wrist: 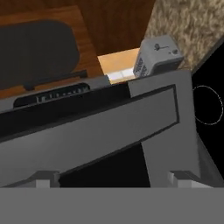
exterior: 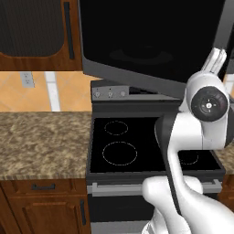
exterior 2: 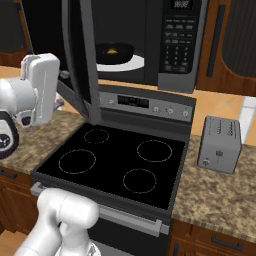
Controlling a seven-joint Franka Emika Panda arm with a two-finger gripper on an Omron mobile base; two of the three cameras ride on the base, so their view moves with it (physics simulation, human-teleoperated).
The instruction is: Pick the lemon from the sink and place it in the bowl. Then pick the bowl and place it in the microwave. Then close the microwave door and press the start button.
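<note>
The microwave (exterior 2: 150, 75) stands open above the stove. Inside it the black bowl (exterior 2: 122, 54) rests on the white turntable plate (exterior 2: 134, 63), and the yellow lemon (exterior 2: 113, 50) lies in the bowl. The microwave door (exterior 2: 86, 55) is swung wide out to the left; its black window (exterior: 151, 36) faces the left base view. My gripper (exterior 2: 61, 87) hovers at the outer side of that door, open and holding nothing. In the hand view the gripper (wrist: 114, 178) faces the door's grey frame (wrist: 109, 127) close up, fingertips (wrist: 48, 177) wide apart. The button panel (exterior 2: 179, 42) is on the microwave's right. The sink is out of view.
The black four-ring stove (exterior 2: 115, 165) lies under the microwave, with its knob panel (exterior 2: 145, 104) behind it. A small grey toaster (exterior 2: 218, 145) stands on the granite counter (exterior 2: 220, 200) to the right. Wooden cabinets (exterior: 36, 34) hang on either side.
</note>
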